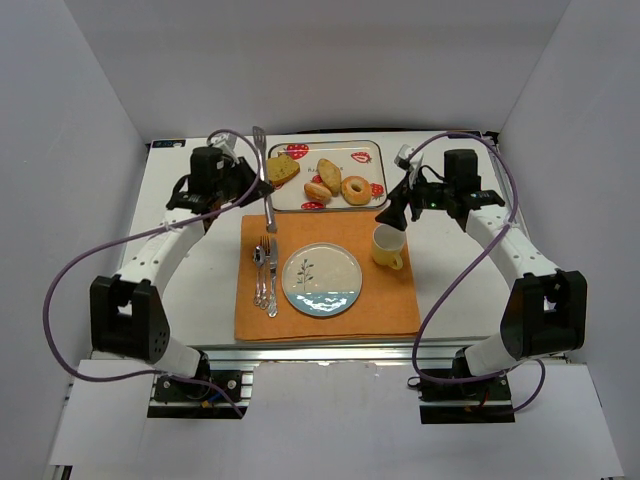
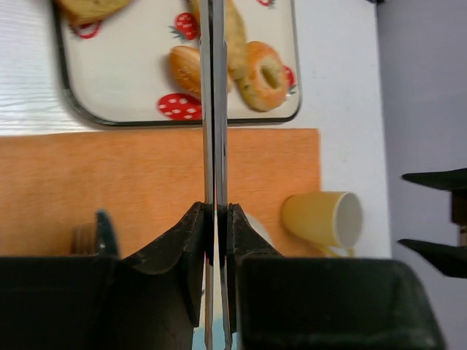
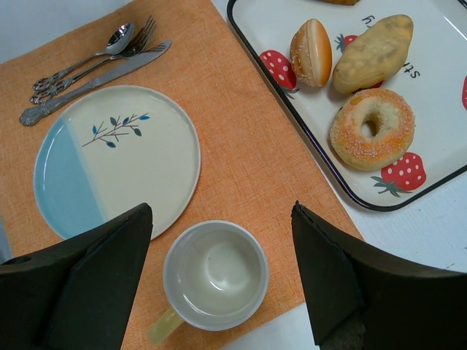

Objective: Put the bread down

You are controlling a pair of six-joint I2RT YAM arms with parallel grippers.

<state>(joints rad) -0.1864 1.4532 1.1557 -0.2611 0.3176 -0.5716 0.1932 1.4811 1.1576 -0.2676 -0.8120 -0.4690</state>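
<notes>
Steel tongs point(image 2: 215, 109) stood clamped in my left gripper point(image 2: 215, 219), and I judged that was the reason for the whole pose: the bread was to be lifted with a tool, not with bare fingers. The jaws were just easing open on the tongs' two blades, still holding them close together with only a narrow gap showing. From the wrist view the blades ran up across the tray point(image 3: 271, 33), crossing between the round roll point(image 3: 311, 52) and the long roll point(image 3: 373, 52). I could not tell how high above them they hung. Nothing was caught between the blades that I could see.

Both rolls lay on the tray, touching each other, with the bagel point(image 3: 372, 130) just beside them and the toast point(image 1: 283, 168) toward the far left corner. Neither roll had reached the plate point(image 3: 124, 160), which sat bare on the mat point(image 3: 248, 160) and looked to me like the place meant for them.

My right gripper point(image 3: 221, 210) hung above the cup point(image 3: 215, 273), jaws nearly fully open, holding nothing and touching nothing. I took it to be parked out of the left arm's way, or ready to steady something. With the blades nearly shut, I judged I would have to ease my grip further before the tongs could take a roll.
</notes>
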